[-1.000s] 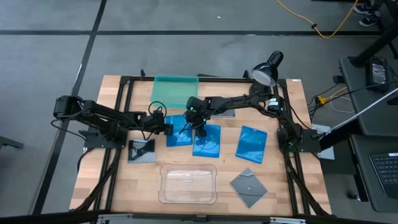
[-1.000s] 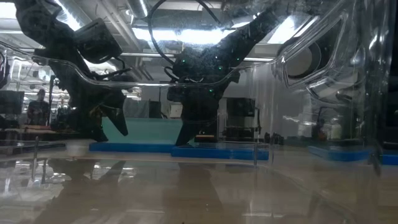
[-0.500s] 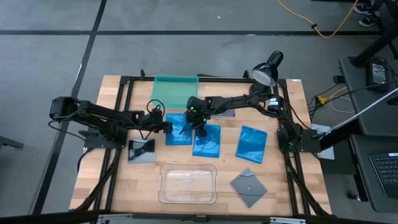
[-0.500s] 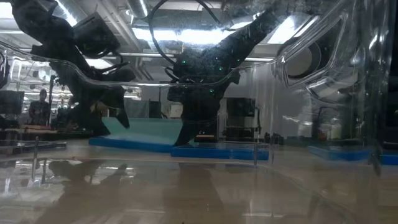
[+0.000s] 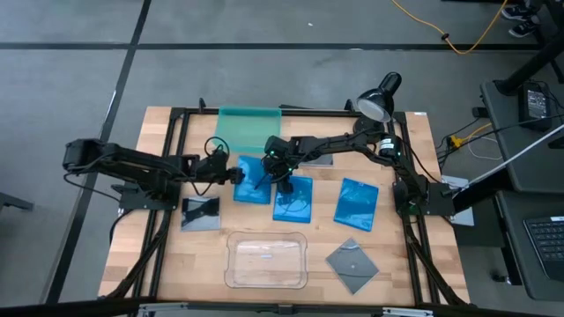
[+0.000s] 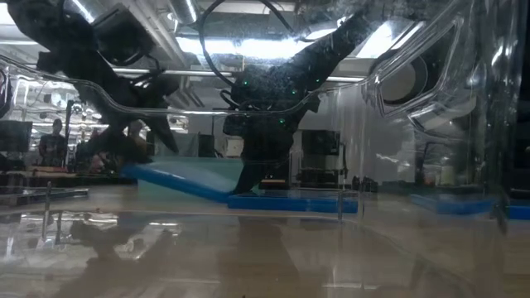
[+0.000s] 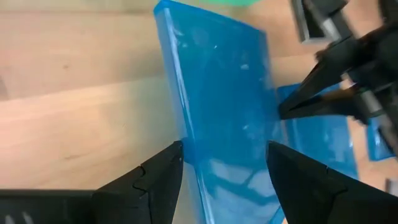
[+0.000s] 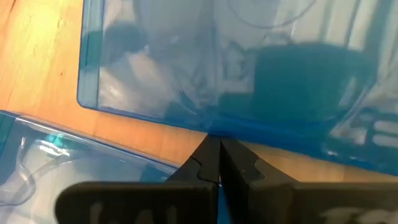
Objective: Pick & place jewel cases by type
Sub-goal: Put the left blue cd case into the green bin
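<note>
A bright blue jewel case (image 5: 255, 181) lies tilted between my two grippers: its left end (image 6: 137, 170) is raised and its right end (image 6: 225, 195) rests on the table. My left gripper (image 5: 235, 173) is part open around the raised end. My right gripper (image 5: 273, 174) is shut and points down at the case's right edge. Two more blue cases (image 5: 293, 199) (image 5: 357, 204) lie flat to the right. One dark grey case (image 5: 201, 212) lies near the left, another (image 5: 352, 265) near the right, and a third (image 5: 321, 159) is partly hidden under the right arm. My left gripper (image 7: 225, 148) has the blue case's left end (image 7: 217, 168) between the two fingers, coming level from the table's left. That end is lifted clear, and the case slopes down to its right end on the table. My right gripper (image 8: 217, 146) stands with shut fingertips (image 6: 247, 184) against the case's right edge (image 8: 208, 129), coming from above and slanting down. That edge rests on the table beside the neighbouring blue case.
The teal-green tray (image 5: 248, 129) sits at the far edge behind the grippers, and the clear tray (image 5: 267, 258) at the near edge. A black lamp (image 5: 381, 95) stands at the far right. Bare wood shows between the clear tray and the blue cases.
My left gripper has risen with the blue case's left end. That end has lifted off the table, so the case now slopes. Its right end has stayed down beside my right gripper, which has kept still.
</note>
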